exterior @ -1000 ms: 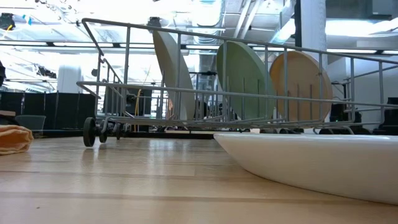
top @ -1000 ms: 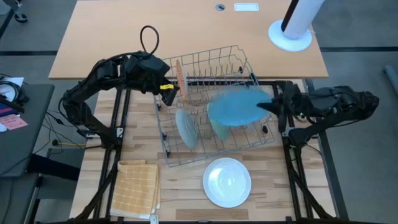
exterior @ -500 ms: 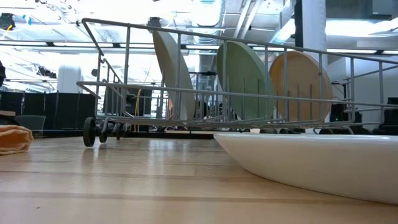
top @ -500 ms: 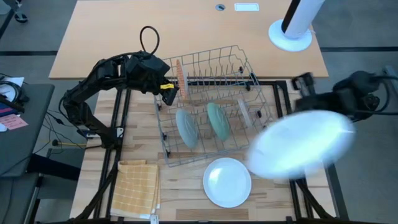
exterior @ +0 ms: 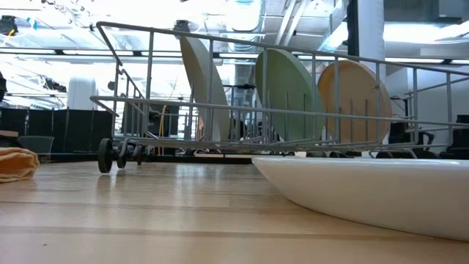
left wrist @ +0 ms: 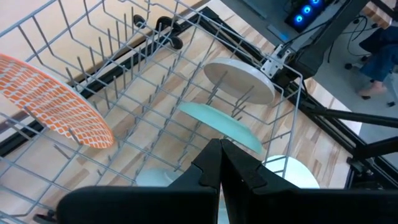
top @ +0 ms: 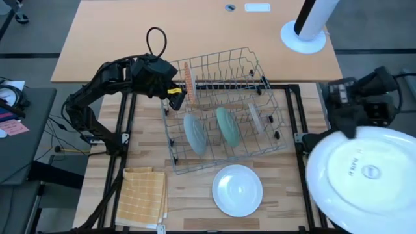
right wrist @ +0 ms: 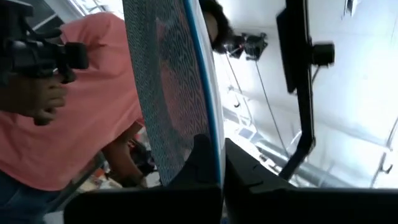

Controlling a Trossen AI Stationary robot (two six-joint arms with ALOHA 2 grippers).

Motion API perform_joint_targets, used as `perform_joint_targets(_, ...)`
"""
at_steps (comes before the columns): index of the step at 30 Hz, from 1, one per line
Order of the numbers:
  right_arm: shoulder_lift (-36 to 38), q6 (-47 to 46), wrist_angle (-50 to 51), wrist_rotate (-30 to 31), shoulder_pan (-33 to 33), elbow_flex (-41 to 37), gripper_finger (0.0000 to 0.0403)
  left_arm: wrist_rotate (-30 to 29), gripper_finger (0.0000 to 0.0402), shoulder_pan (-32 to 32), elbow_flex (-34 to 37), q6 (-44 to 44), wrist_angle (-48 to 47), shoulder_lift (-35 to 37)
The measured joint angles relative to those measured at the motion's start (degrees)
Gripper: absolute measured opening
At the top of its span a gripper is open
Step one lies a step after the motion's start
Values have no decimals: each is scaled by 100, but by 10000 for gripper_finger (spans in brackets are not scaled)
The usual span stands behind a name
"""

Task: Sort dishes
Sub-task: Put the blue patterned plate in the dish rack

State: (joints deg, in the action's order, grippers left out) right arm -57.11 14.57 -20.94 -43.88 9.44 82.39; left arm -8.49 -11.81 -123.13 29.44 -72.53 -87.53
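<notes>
Blue-patterned plate (right wrist: 177, 93) is clamped by its rim in the right gripper (right wrist: 222, 163), raised beyond the table's right edge; four plates stand in the rack (top: 221, 107); the left gripper (left wrist: 221, 163) is closed, empty.

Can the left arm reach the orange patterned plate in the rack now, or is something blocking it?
Probably yes. The left gripper, fingers shut, hovers right beside the orange patterned plate, which stands at the rack's far corner. Only open wire lies between; it must open first.
</notes>
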Motion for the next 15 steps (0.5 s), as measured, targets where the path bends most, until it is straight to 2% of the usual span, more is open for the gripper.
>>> perform_joint_targets(7, -402, -910, -815, -625, -216, -13, 1, 2, 0, 0, 0, 10, -1, 0)
perform_joint_targets(15, -607, -2063, -1616, -791, -523, -4, 1, 7, 0, 0, 0, -2, 0, 0)
